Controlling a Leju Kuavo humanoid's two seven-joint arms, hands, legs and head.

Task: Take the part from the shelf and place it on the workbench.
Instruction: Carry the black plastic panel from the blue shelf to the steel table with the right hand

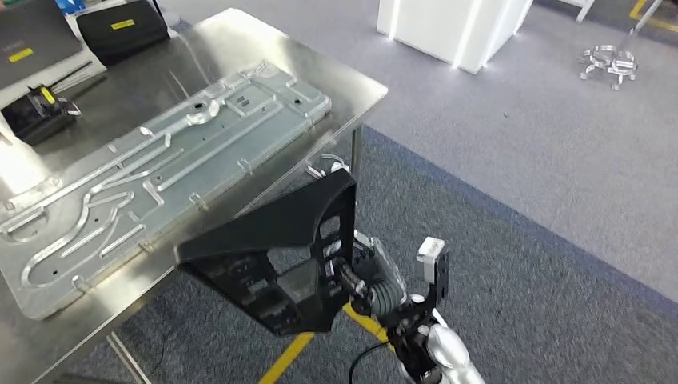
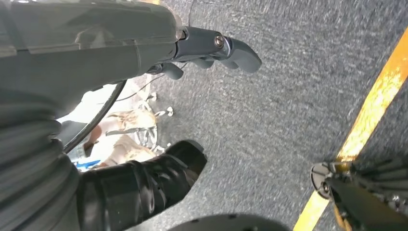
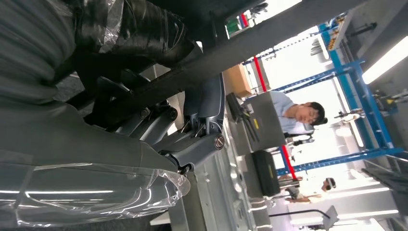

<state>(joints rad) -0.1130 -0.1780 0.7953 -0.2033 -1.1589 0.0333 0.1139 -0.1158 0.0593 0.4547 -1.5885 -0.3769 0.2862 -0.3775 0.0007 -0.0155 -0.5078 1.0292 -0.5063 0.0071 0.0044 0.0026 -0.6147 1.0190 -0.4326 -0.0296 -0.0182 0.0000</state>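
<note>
In the head view the right hand [image 1: 364,280] grips the black part [image 1: 276,248], holding it in the air just off the workbench's [image 1: 336,68] near edge, beside the grooved metal plate [image 1: 160,168] lying on the bench. The left wrist view shows the left hand [image 2: 192,53] over grey carpet [image 2: 269,96] near a yellow floor line [image 2: 370,120], fingers apart and holding nothing. In the right wrist view the right hand's fingers [image 3: 192,139] are closed around the part's dark bar [image 3: 250,43].

Bright overhead light glares off the steel workbench [image 1: 344,72], windows blow out white, and the floor [image 2: 288,96] blurs.
</note>
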